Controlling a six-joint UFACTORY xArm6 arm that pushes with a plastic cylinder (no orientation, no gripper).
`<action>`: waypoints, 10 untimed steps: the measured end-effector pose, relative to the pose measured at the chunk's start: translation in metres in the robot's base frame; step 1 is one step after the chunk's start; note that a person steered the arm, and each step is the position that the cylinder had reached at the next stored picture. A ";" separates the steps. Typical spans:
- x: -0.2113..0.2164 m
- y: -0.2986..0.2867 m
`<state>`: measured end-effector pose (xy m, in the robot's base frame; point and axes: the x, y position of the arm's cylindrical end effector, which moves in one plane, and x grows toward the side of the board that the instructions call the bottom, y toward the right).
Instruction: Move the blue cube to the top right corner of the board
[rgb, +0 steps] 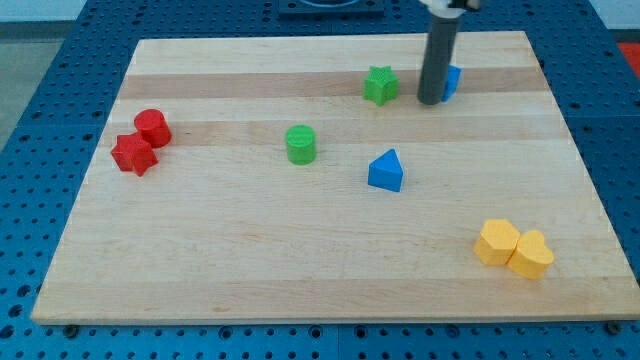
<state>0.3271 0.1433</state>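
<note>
The blue cube sits near the view's top right, mostly hidden behind my dark rod. My tip rests on the board touching the cube's left side. A green star block lies just to the left of my tip. The wooden board fills most of the view; its top right corner lies up and right of the cube.
A blue triangular block lies below my tip. A green cylinder is at centre left. A red cylinder and red star are at the left. Two yellow blocks sit at the bottom right.
</note>
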 end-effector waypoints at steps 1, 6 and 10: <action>-0.019 0.027; -0.083 0.002; -0.109 0.035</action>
